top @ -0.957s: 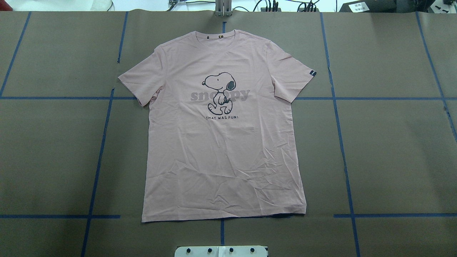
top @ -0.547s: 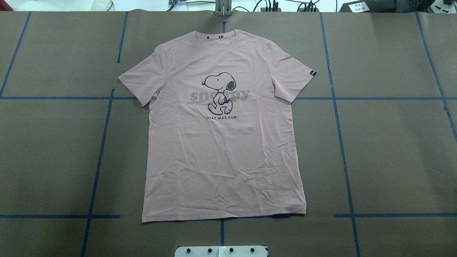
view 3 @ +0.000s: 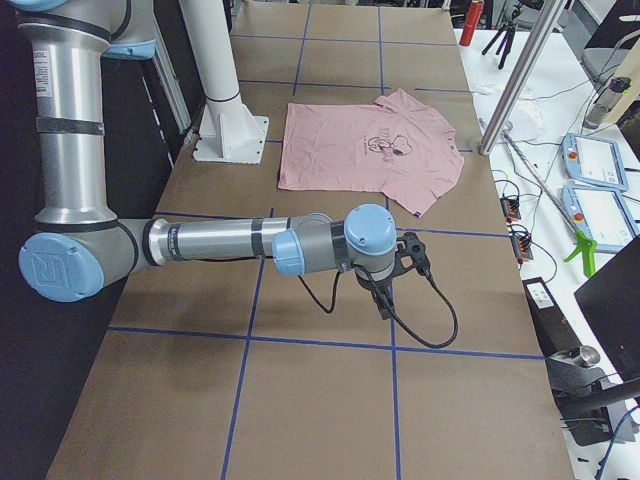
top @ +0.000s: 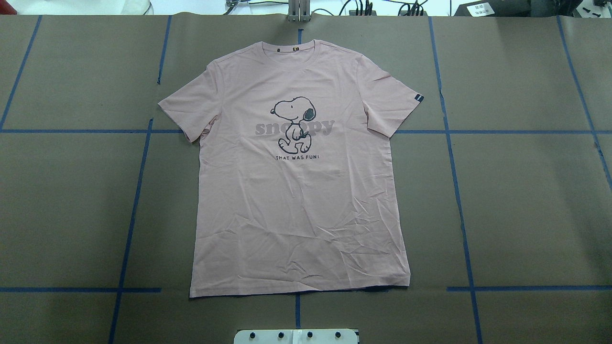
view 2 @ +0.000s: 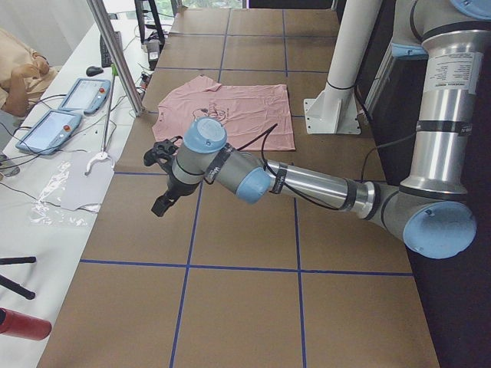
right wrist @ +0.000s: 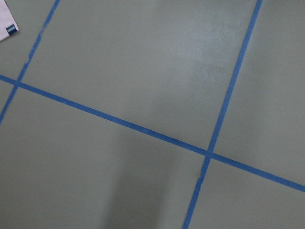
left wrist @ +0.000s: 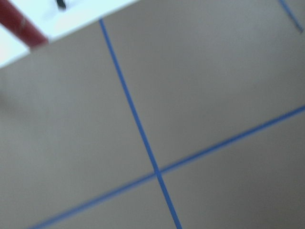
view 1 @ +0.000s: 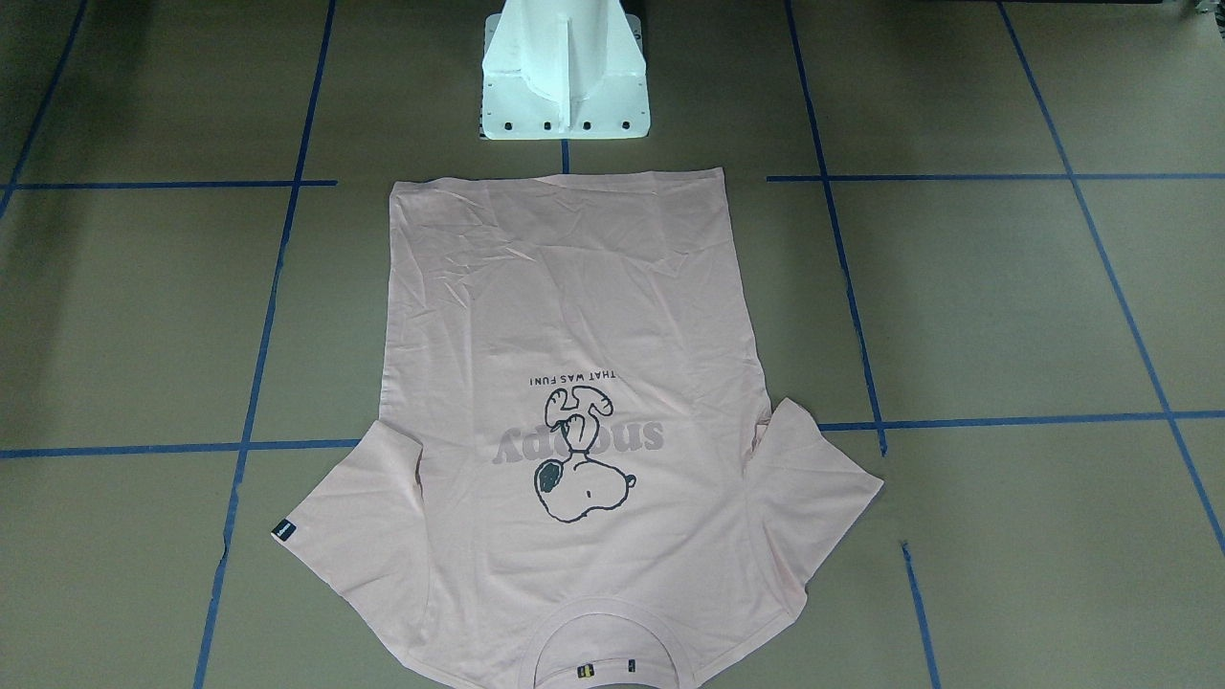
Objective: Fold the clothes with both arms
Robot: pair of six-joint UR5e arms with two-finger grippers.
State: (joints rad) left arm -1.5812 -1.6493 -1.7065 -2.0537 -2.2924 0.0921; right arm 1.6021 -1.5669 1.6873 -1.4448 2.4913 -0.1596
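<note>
Both left hand (view 2: 161, 201), right hand (view 3: 382, 298) well apart from T-shirt (top: 296, 191); opening: cannot tell.

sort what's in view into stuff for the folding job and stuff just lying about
For the job: pink T-shirt, left arm, right arm.
Lying about: tablet pendants, red cylinder, white pedestal.
</note>
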